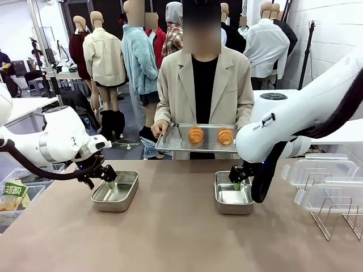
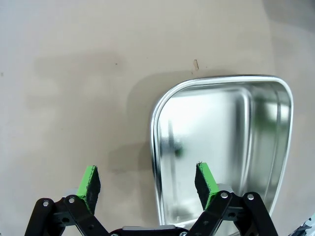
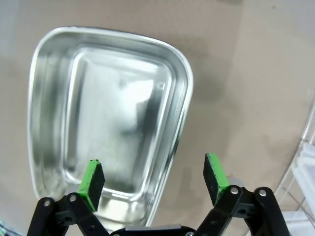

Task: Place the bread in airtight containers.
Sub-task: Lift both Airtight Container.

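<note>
In the front view two open steel tins sit on the worktop (image 1: 170, 238), one before each arm. The left tin (image 1: 113, 207) and the right tin (image 1: 233, 209) are well apart, probably so that each arm can serve its own. Both are empty. The bread is not on the worktop yet. Two rolls (image 1: 196, 135) lie side by side on a perforated tray (image 1: 170, 144) that the person (image 1: 160, 129) holds level at the far edge, seemingly offering them. The left hand (image 1: 112, 184) dips at the far corner of its tin and the right hand (image 1: 236, 184) at the far corner of its tin. The clear lids (image 1: 323, 169) rest off to the right by a wire rack (image 1: 334, 218), kept clear of the tins until they are filled.

In the left wrist view the left hand (image 2: 147, 179) has its fingers spread wide, holding nothing. One green pad sits over bare worktop, the other over the tin's floor, so the fingers straddle the rim — a stance that would suit steadying or shifting the tin.

In the right wrist view the right hand (image 3: 153, 172) is likewise spread wide and empty. One pad is over the tin's floor, the other outside the rim over the worktop — again astride the edge.
</note>
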Controlling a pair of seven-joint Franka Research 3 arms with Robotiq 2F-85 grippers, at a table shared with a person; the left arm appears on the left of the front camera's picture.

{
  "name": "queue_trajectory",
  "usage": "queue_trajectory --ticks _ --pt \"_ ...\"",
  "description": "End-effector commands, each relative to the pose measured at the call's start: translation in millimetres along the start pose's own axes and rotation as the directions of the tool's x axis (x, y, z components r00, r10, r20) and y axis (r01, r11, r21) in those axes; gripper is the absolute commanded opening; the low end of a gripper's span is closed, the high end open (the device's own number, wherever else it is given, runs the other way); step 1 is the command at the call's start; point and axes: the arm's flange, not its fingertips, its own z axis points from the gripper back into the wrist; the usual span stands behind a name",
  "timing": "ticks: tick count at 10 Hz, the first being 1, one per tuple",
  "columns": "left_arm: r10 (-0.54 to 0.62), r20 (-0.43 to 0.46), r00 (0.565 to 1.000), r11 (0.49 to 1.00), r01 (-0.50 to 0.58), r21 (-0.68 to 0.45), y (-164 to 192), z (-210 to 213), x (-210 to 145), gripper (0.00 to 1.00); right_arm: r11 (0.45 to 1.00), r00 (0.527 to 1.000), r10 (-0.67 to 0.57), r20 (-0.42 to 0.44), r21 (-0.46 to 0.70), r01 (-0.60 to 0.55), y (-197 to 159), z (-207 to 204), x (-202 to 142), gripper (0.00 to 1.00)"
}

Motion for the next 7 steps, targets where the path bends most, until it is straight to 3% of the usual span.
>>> queue_trajectory --ticks 1,2,3,7 --pt "-0.01 -0.033 0.999 1.0 0.01 0.008 1.5 -5.8 10.9 1.0 0.999 0.999 -0.037 -0.025 -0.017 0.037 2.0 -12.5 13.1 1.0" --pt "-0.013 -0.048 0.999 1.0 0.013 0.002 0.1 -10.1 9.6 1.0 0.999 0.999 -0.038 -0.032 -0.019 0.038 2.5 -16.3 12.4 1.0" --pt "-0.025 -0.056 0.998 1.0 0.024 -0.004 -0.7 -12.1 9.5 0.94 0.999 0.998 -0.045 -0.031 -0.023 0.044 2.3 -17.8 14.7 0.82" --pt "-0.044 -0.046 0.998 0.999 0.045 0.015 -7.0 -8.3 6.0 0.15 0.997 0.997 -0.07 -0.028 -0.029 0.069 1.7 -21.1 17.2 0.06"
